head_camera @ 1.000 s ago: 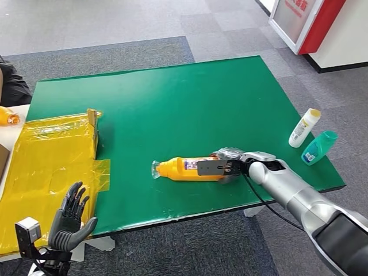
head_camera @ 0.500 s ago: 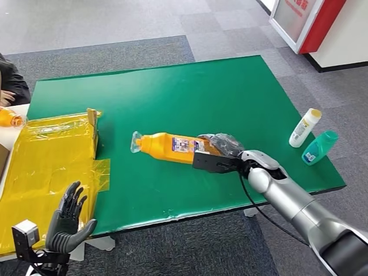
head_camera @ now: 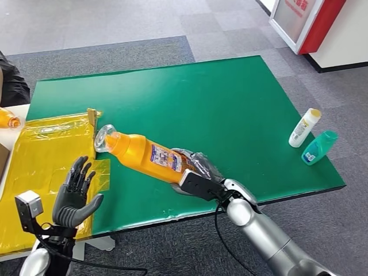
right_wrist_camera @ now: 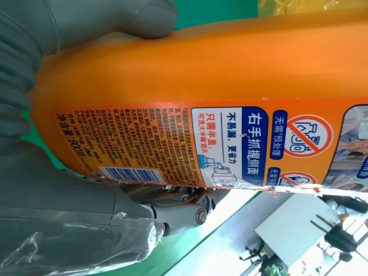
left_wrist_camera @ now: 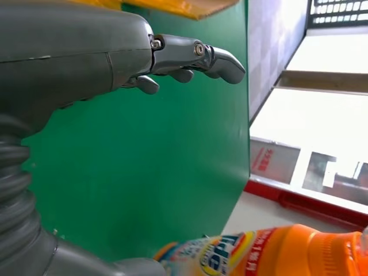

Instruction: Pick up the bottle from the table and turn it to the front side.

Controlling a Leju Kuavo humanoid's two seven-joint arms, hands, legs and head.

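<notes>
Two hands showing: right hand (head_camera: 197, 172) is gripping the base end of the orange bottle (head_camera: 143, 154), fingers wrapping the body, thumb pressing the far side. Bottle is hanging tilted above the green table (head_camera: 208, 103), clear cap (head_camera: 103, 138) pointing toward the yellow bag (head_camera: 43, 167), printed label (right_wrist_camera: 208, 144) facing the right wrist camera. Left hand (head_camera: 75, 195) is hovering near the table's front edge, fingers spread, holding nothing. White bottle (head_camera: 305, 127) and teal bottle (head_camera: 319, 147) are standing at the table's right edge.

Orange bottle (head_camera: 145, 154) base hidden inside right hand (head_camera: 197, 172), label print readable in the wrist views — laundry detergent
</notes>
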